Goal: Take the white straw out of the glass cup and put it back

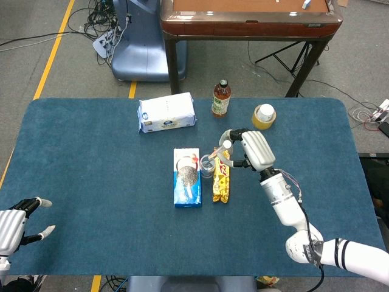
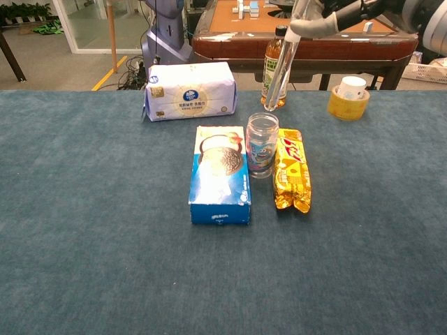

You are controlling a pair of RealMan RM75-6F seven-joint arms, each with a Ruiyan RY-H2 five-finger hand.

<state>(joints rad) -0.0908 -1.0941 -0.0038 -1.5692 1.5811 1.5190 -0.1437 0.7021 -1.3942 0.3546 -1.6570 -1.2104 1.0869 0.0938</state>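
The white straw (image 2: 281, 66) is pinched near its top by the right hand (image 1: 249, 150), its lower tip held just above the glass cup (image 2: 262, 144) rim, toward one o'clock. It should be brought upright, centred over the mouth, then lowered. The left hand (image 1: 12, 222) is held spread, holding nothing.

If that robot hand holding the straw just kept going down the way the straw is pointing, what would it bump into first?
Most likely the glass cup. The right robot hand holds the white straw tilted, its lower tip just above and slightly right of the cup's open mouth. Depth is hard to judge, so it could clip the rim or the yellow snack pack beside it.
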